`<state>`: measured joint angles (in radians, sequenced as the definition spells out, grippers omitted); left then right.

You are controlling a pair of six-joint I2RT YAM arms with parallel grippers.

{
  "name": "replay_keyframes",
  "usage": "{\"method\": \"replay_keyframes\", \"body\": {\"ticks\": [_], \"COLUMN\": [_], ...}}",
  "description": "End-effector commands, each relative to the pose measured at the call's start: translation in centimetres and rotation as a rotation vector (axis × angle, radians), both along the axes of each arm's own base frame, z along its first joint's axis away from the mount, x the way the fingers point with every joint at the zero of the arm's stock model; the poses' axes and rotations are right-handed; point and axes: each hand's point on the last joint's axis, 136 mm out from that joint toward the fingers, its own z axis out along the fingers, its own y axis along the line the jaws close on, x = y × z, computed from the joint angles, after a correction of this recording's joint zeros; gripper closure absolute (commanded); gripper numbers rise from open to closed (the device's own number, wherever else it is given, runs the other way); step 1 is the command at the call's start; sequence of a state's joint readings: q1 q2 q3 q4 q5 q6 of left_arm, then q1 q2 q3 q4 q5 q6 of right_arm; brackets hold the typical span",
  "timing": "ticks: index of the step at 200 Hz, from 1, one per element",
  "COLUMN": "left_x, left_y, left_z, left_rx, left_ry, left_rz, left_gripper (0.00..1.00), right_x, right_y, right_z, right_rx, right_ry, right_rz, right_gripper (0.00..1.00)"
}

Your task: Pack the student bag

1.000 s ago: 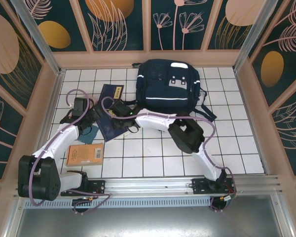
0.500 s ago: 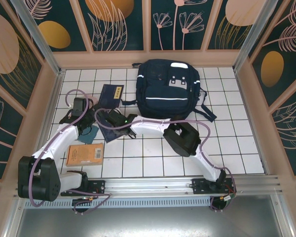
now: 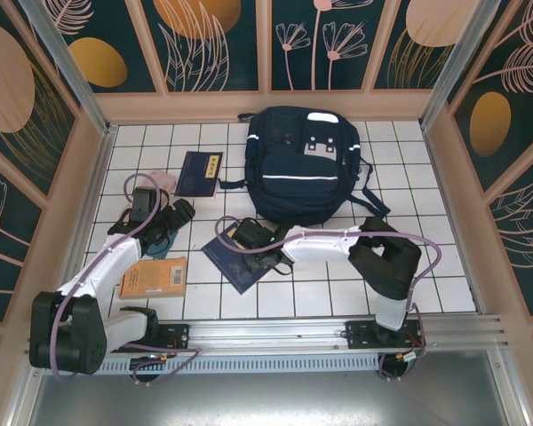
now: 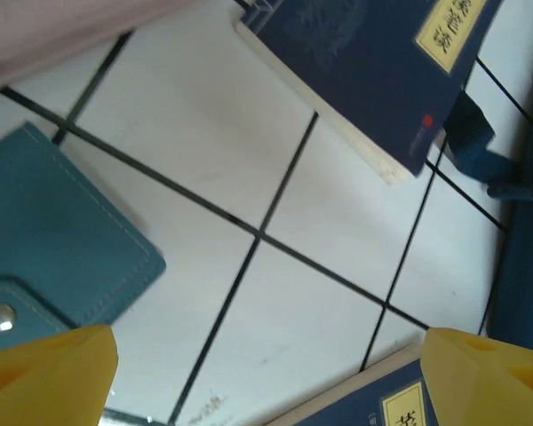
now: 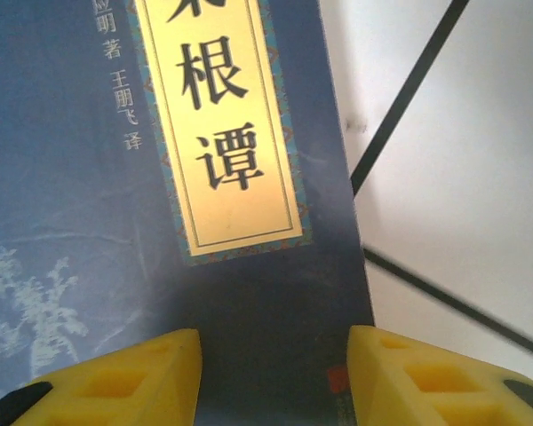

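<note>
Dark panels (image 3: pixel 213 44) w/ painted flowers close in a white-tiled bench (image 3: pixel 338 284) on three sides. The student bag (image 3: pixel 302 164) lies flat at the far middle of the bench, front side up w/ the white stripe showing. Whether its zip is open I cannot tell. All the other items lie outside it, so I judge the packing is at its beginning.

The right end effector (image 5: pixel 274 364) hangs low over a navy book (image 3: pixel 235 266), which lies flat on the tiles on the near side of the bag and apart from it. The fingers stand approx. half apart above the cover, by the gold title label, one of them over the book's right edge. The cover faces the wrist camera flat, so the book is not clamped btw. them. If the pads press on it, I cannot tell. My judgement: it stands like this to catch the book at its edge, i.e. the thin side where two fingers can close.

The left end effector (image 4: pixel 266 364) is wide open and holds nothing. It looks down on bare tile, w/ a teal wallet (image 4: pixel 53 231) to one side and a second navy book (image 4: pixel 373 71) farther off, near the bag's strap. An orange book (image 3: pixel 153 277) lies near the left arm. Prob. the fingers are so wide because the wallet beside them is flat and low.
</note>
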<state>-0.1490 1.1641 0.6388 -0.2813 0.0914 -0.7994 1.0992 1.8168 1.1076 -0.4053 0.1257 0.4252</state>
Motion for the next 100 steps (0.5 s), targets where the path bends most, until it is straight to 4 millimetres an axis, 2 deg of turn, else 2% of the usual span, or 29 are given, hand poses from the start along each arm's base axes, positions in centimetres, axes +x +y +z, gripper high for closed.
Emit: {"method": "replay_keyframes", "body": {"ticks": [1,20,45,63,100], "left_x": [-1.4,-2.5,-4.0,-5.0,-6.7], "left_y": [-2.2,-4.0,-5.8,-7.2,-9.6], "left_z": [0.4,0.0,-0.9,-1.9,-3.4], "left_rx": [-0.079,-0.114,-0.162,-0.191,-0.220], "left_ry": [0.009,0.034,0.065,0.095,0.154], "left_rz": [-0.032,-0.054,-0.064,-0.082,-0.120], "left_gripper": [0.13,0.14,0.16,0.17,0.21], "right_x": [-0.5,1.7,3.6,4.1,3.6], "right_y": [-0.2,-0.1,-0.5,-0.4,-0.2], "right_z": [1.6,2.1,1.0,0.1,-1.1], "right_rx": [0.056,0.106,0.091,0.073,0.076], "right_ry": [0.090,0.092,0.092,0.096,0.141], "right_rz": [-0.067,-0.125,-0.154,-0.150,-0.144], "right_gripper": [0.49,0.46,0.45,0.45,0.54]}}
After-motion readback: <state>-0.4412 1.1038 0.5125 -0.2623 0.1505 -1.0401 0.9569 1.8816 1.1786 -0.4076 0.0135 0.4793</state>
